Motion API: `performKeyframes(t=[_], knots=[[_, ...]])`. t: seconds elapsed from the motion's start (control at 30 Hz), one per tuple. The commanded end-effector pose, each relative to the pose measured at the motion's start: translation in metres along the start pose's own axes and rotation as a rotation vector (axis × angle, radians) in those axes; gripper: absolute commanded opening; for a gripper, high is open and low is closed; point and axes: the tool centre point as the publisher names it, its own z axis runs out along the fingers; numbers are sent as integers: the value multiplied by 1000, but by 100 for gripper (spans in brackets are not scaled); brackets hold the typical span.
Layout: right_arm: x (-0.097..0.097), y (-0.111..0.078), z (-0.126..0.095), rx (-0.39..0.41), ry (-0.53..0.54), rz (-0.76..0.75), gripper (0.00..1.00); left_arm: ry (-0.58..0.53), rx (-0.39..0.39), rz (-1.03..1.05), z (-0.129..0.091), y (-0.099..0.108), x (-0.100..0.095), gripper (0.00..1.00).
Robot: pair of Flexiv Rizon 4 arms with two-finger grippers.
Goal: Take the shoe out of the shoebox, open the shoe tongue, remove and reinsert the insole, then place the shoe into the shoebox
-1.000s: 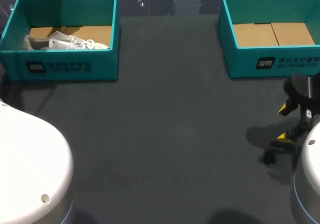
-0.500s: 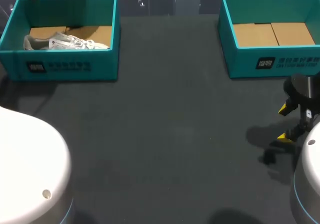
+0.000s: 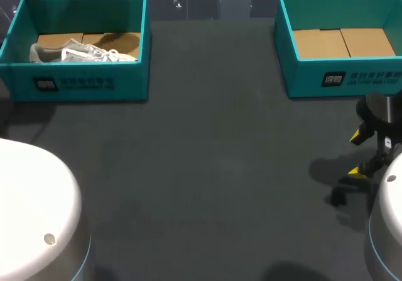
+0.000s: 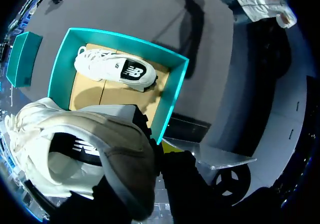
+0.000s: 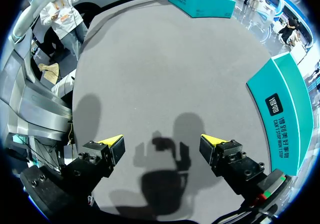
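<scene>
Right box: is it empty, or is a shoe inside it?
Empty. In the head view the right box shows only its bare cardboard floor, and no shoe lies inside.

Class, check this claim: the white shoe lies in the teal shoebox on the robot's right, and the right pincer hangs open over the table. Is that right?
No. The head view shows the white shoe in the left shoebox; the right shoebox holds only its cardboard floor. The right pincer does hang open over the table.
</scene>
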Motion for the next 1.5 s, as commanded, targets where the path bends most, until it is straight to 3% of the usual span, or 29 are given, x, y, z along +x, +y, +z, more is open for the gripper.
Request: performKeyframes(t=[0.03,0.27,0.57,1.03,1.23,1.5], knots=[[2,-1,-1,1,-3,1,100,-6,-18,145,-1,1,2,0],[2,-1,-1,1,-3,1,100,-12,-7,224,10,18,0,0],[2,-1,-1,1,-3,1,100,43,30,258,48,34,-1,0],[2,-1,-1,1,-3,1,100,37,40,287,56,31,0,0],[2,-1,-1,1,-3,1,100,87,33,317,86,26,-17,0],[2,-1,-1,1,-3,1,100,103,60,312,107,22,-20,0]])
